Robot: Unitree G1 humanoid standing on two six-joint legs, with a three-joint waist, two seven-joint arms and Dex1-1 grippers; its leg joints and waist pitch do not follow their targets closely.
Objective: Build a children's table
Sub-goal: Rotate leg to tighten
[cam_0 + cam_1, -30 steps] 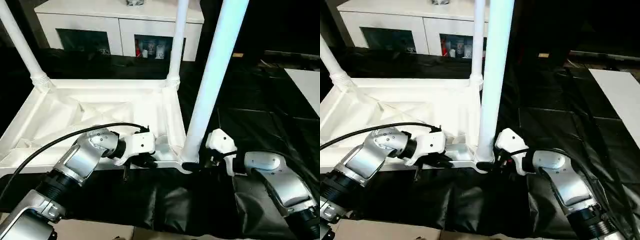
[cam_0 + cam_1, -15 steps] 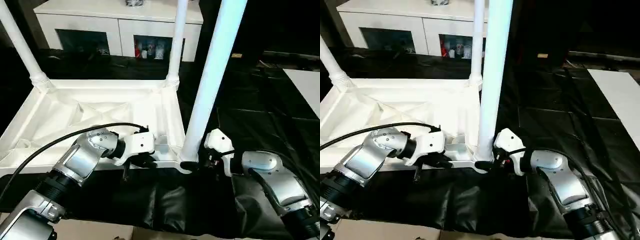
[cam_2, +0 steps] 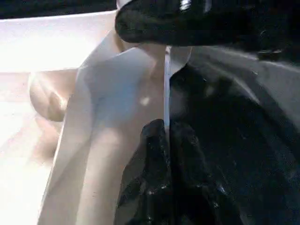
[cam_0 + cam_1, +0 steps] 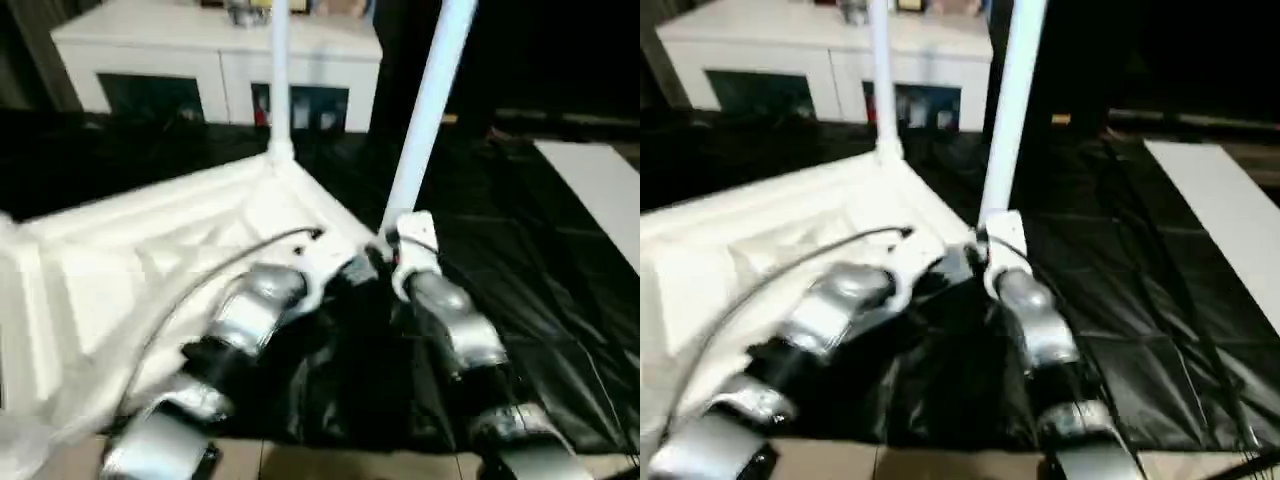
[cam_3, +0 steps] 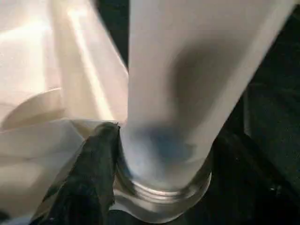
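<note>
The children's table [image 4: 150, 250] lies upside down on black sheeting [image 4: 520, 300], its ribbed white underside facing up, filling the left and middle of the scene with one corner pointing toward the robot's grippers. Nothing on it reads as a brand, label or lettering. Two legs stand upright in their corner sockets: a far leg [image 4: 278, 80] toward the back and a near leg [image 4: 425, 110] just right of centre, both cut off at the top. The table's left part is smeared and washed out, so the ribs there are hard to make out.

The right gripper [image 4: 385, 262] sits at the foot of the near leg. In the right wrist view the leg's ringed base [image 5: 164, 183] is seated in the socket, with one dark finger [image 5: 93, 178] pressed against its side; the other finger is only dimly visible, but the claw is partly open.

The left gripper [image 4: 345, 272] is at the table's near edge beside that corner. In the left wrist view two black fingers stand on either side of the white rim's thin edge and another dark part crosses above it; whether they truly pinch the rim is unclear.

Beyond stands a white cabinet [image 4: 200, 60] with glass doors, its small contents too blurred to identify. A white board [image 4: 600, 190] lies at the far right.
</note>
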